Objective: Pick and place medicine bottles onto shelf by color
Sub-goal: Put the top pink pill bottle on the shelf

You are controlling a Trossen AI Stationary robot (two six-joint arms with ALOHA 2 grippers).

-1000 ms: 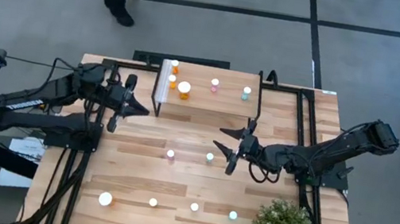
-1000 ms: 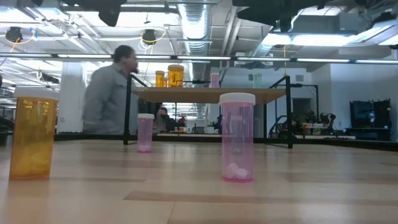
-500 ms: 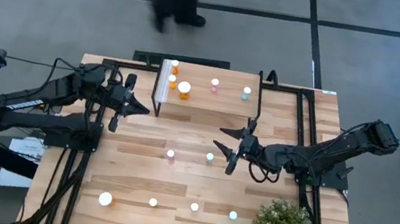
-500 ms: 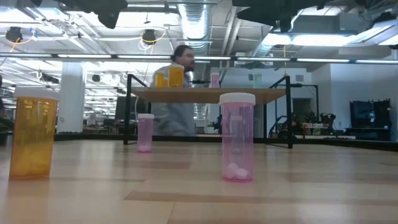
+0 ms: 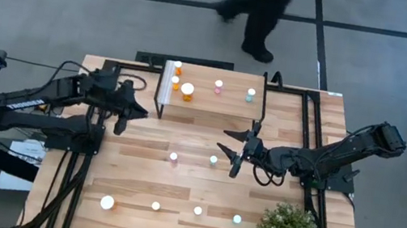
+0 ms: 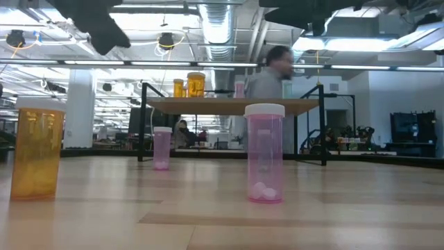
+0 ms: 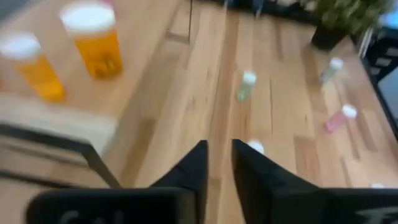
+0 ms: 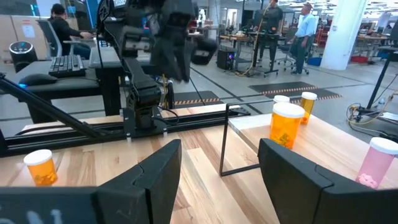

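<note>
Wooden desk (image 5: pixel 177 179) with scattered bottles; shelf (image 5: pixel 229 106) carries five. Left gripper (image 5: pixel 127 110) beside shelf, fingers slightly parted, empty. Right gripper (image 5: pixel 237 148) mid-desk, fingers wide, empty.

The desk (image 5: pixel 177 179) is pale wood in planks with a smooth satin sheen. The shelf (image 5: pixel 225 109), just ahead of the left end effector (image 5: pixel 127 112), has the same light wood top on thin matt black metal legs. The medicine bottles (image 6: pixel 264 154) are translucent glossy plastic with opaque white caps. Both end effectors, the right end effector (image 5: pixel 236 152) included, look like matt black plastic.
</note>
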